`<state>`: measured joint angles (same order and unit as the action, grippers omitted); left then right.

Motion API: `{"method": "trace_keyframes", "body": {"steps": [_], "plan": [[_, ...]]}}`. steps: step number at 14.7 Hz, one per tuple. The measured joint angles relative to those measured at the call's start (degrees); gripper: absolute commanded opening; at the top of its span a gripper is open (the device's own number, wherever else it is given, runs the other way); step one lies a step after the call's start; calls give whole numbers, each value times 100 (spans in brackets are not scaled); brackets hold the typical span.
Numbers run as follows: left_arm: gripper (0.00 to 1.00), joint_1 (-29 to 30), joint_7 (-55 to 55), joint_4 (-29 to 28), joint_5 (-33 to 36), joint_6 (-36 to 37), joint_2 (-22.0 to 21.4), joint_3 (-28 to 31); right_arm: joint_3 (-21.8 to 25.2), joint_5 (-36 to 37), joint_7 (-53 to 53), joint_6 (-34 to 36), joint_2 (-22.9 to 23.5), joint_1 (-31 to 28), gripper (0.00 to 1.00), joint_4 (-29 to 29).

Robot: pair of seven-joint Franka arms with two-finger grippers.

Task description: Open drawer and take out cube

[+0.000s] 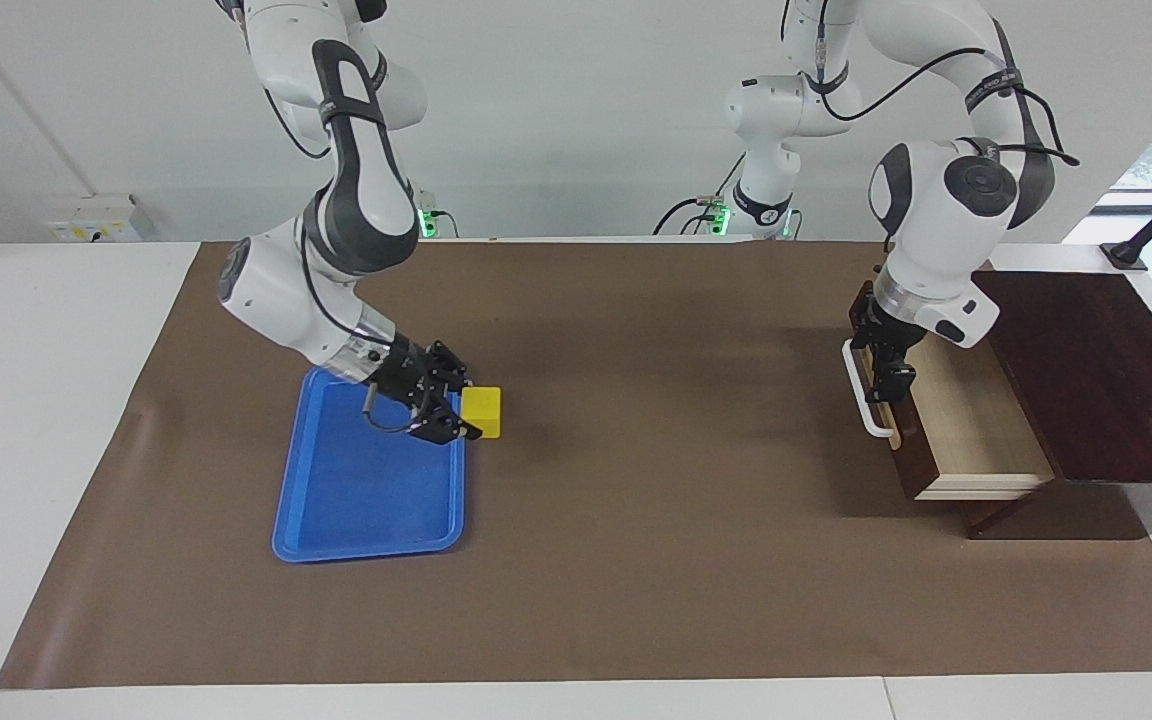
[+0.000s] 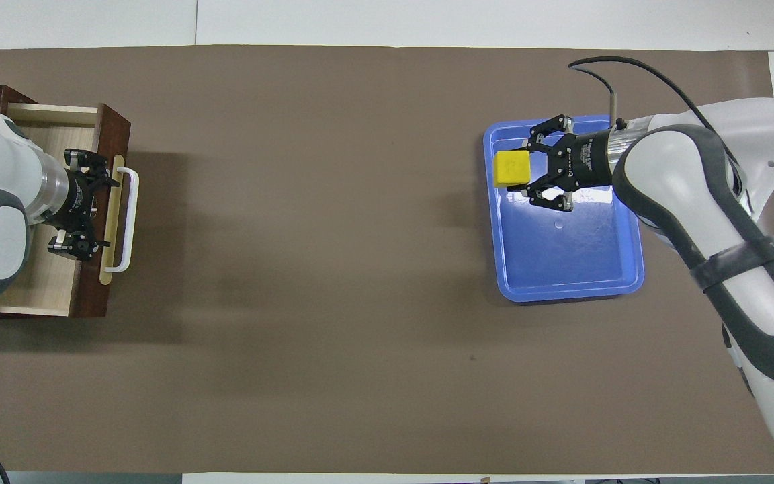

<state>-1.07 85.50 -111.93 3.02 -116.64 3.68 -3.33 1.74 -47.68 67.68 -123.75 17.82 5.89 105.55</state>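
Note:
The drawer point(image 1: 966, 425) of the dark brown box point(image 1: 1096, 370) is pulled out at the left arm's end of the table, and its pale interior shows. The drawer also shows in the overhead view point(image 2: 58, 128). My left gripper point(image 1: 886, 385) hangs open just outside the drawer front, beside the white handle point(image 1: 861, 395); it also shows in the overhead view point(image 2: 95, 205). My right gripper point(image 1: 471, 410) is shut on the yellow cube point(image 1: 486, 412) and holds it over the blue tray's edge. The overhead view shows that gripper point(image 2: 520, 168) and the cube point(image 2: 510, 168) too.
The flat blue tray point(image 1: 356, 500) lies on the brown mat at the right arm's end of the table, with nothing lying in it; it also shows in the overhead view point(image 2: 562, 262). The brown mat point(image 1: 636, 450) covers the table between tray and drawer.

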Motion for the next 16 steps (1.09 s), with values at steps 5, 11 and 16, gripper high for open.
{"method": "trace_keyframes", "body": {"steps": [5, 11, 16], "plan": [[100, 370, -741, 2, 39, -68, -13, -43, 4, 220, -515, 19, 296, -409, 0, 84], [100, 1270, -1759, -10, 117, -156, -23, -45, -36, 231, -656, 146, 262, -420, 0, 545], [100, 1093, -1829, 61, 208, 173, -22, -100, -36, 231, -934, 199, -47, -420, 0, 1185]]}}
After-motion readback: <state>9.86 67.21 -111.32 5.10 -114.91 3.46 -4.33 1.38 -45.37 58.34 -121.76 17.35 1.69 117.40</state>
